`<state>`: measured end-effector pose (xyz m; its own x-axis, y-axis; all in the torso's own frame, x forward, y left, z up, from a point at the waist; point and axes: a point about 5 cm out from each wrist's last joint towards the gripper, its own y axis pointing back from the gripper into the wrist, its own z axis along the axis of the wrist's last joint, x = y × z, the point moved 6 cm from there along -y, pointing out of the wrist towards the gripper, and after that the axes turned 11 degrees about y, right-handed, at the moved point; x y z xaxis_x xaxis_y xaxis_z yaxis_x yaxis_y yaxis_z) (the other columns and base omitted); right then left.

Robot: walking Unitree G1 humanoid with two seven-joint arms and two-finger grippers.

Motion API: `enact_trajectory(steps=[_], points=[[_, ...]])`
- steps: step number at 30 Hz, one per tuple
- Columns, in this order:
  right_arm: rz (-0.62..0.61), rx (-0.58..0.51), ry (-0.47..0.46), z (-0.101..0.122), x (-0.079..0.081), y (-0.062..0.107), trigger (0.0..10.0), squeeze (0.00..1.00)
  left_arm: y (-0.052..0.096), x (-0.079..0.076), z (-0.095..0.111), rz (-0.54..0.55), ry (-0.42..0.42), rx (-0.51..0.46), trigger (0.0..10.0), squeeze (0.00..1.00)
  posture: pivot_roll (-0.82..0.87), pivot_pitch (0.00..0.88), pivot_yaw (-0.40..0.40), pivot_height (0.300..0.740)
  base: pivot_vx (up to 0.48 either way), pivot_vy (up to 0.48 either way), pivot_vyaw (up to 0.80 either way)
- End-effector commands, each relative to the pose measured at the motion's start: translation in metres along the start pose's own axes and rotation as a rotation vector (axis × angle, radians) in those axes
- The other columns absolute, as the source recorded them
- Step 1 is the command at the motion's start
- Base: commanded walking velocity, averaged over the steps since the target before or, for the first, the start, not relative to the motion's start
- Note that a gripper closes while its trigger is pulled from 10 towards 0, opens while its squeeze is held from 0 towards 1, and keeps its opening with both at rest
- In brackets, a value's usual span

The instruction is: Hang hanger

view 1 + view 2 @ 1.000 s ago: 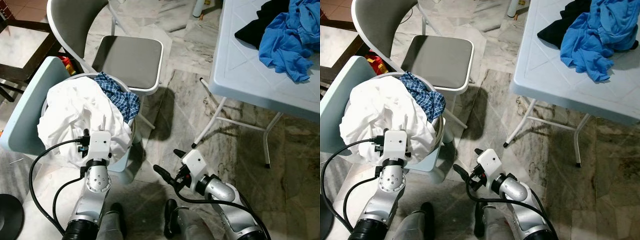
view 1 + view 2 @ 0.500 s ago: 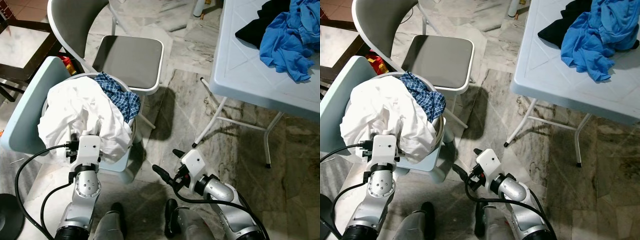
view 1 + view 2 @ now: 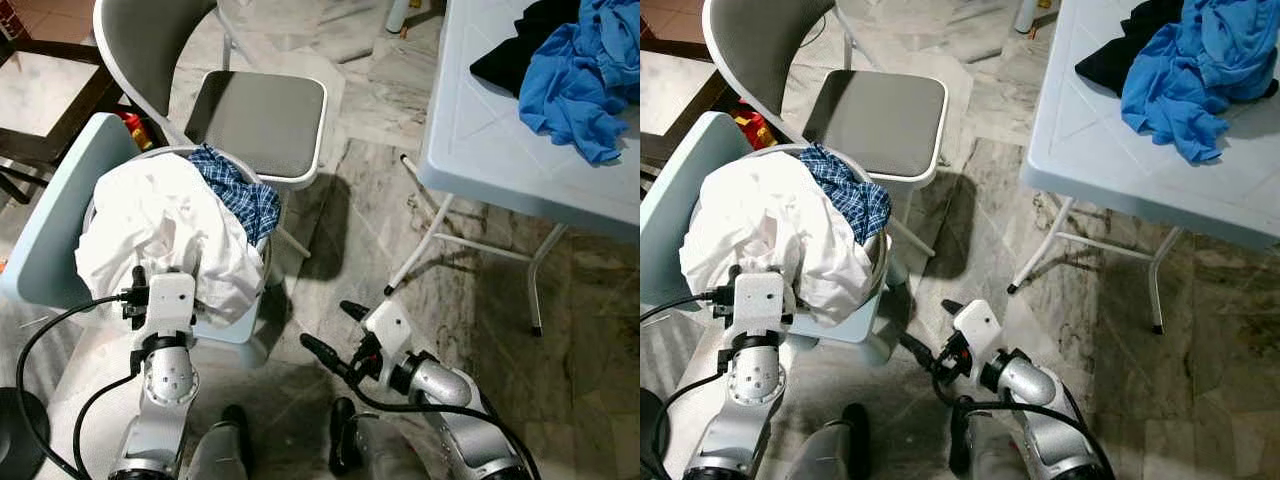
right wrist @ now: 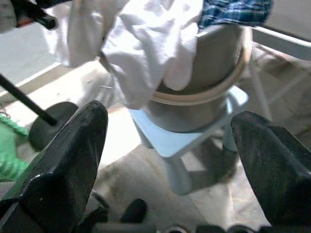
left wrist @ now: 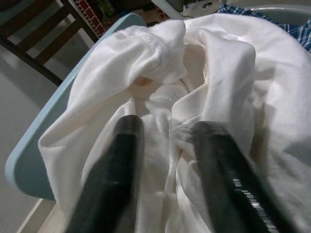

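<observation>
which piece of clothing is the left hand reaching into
The white shirt heaped in the basket; the left hand straddles its folds, not the checked shirt beside it.

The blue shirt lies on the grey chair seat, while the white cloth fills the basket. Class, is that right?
Not quite. The blue shirt lies on the white table, as the left eye view shows. The grey chair seat is bare; the white cloth does fill the basket.
</observation>
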<state>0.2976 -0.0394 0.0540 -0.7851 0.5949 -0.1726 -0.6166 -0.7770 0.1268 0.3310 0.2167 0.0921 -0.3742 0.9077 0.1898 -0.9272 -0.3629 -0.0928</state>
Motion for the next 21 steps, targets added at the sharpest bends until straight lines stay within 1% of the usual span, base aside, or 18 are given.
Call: enact_trajectory(steps=[1,2,4,6,8,14,21], points=[[0.019,0.013,-0.012,-0.004,0.003,0.005,10.0,0.0,0.007,0.001,-0.007,0.002,-0.004,0.023,0.1,0.0,-0.08,0.321,-0.065,0.74,0.0,0.0,0.0],[0.023,0.024,-0.006,-0.006,0.0,0.005,10.0,0.0,0.008,-0.003,-0.007,-0.019,0.015,0.025,0.0,0.0,-0.08,0.32,-0.066,0.74,0.0,0.0,0.0],[0.025,0.03,-0.001,-0.007,-0.001,0.006,10.0,0.0,0.009,-0.004,-0.008,-0.022,0.024,0.032,0.0,0.0,-0.08,0.32,-0.066,0.74,0.0,0.0,0.0],[0.022,0.036,0.0,-0.008,-0.003,0.006,10.0,0.0,0.009,-0.004,-0.008,-0.01,0.04,0.044,0.0,0.0,-0.08,0.318,-0.067,0.74,0.0,0.0,0.0],[0.022,0.042,0.001,-0.009,-0.003,0.006,10.0,0.0,0.01,0.0,-0.013,0.017,0.074,0.08,0.0,0.0,-0.08,0.319,-0.067,0.74,0.0,0.0,0.0],[0.024,0.053,0.004,-0.011,-0.002,0.005,10.0,0.0,0.009,0.003,-0.013,0.015,0.068,0.073,0.0,0.0,-0.07,0.319,-0.069,0.74,0.0,0.0,0.0],[0.02,0.057,0.005,-0.011,-0.003,0.002,10.0,0.0,0.006,0.007,-0.009,0.024,0.079,0.059,0.0,0.0,-0.06,0.318,-0.065,0.74,0.0,0.0,0.0]])
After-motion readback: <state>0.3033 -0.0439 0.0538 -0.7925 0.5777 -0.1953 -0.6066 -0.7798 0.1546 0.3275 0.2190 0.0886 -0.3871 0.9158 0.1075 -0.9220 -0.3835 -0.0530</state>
